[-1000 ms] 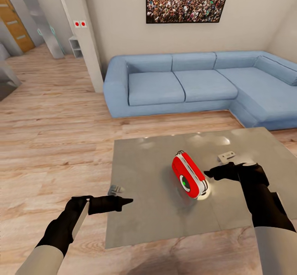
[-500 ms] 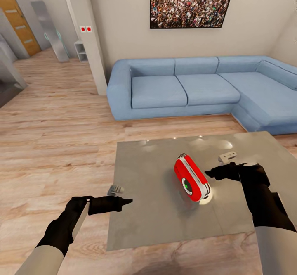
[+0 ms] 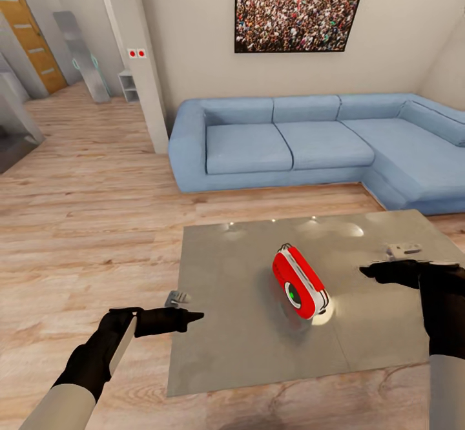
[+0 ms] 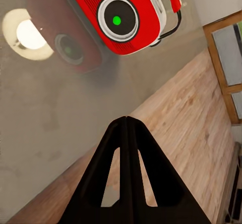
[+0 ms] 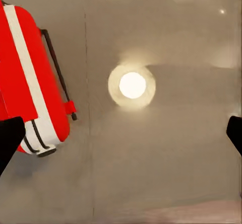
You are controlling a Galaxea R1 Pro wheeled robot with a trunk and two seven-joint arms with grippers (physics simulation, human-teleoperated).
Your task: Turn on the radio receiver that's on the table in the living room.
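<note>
Pointing to the right with its fingers pressed together into one dark wedge, the left gripper point(image 3: 194, 316) holds nothing and hangs over the near left edge of the table point(image 3: 226, 346); the left wrist view shows the two fingers point(image 4: 126, 148) meeting with no gap. The right gripper point(image 3: 371, 270) hovers above the right part of the tabletop, spread wide and empty, its fingertips point(image 5: 9, 138) sitting at opposite edges of the right wrist view. No writing or brand can be read anywhere. Between the grippers, near the table's middle, the radio point(image 3: 297, 281) lies tilted, glossy red with a white band, a thin dark handle and a round dial lit by a green dot point(image 4: 117, 20). Beyond stand a blue sofa point(image 3: 290, 143) and a framed crowd photo point(image 3: 297, 4).
</note>
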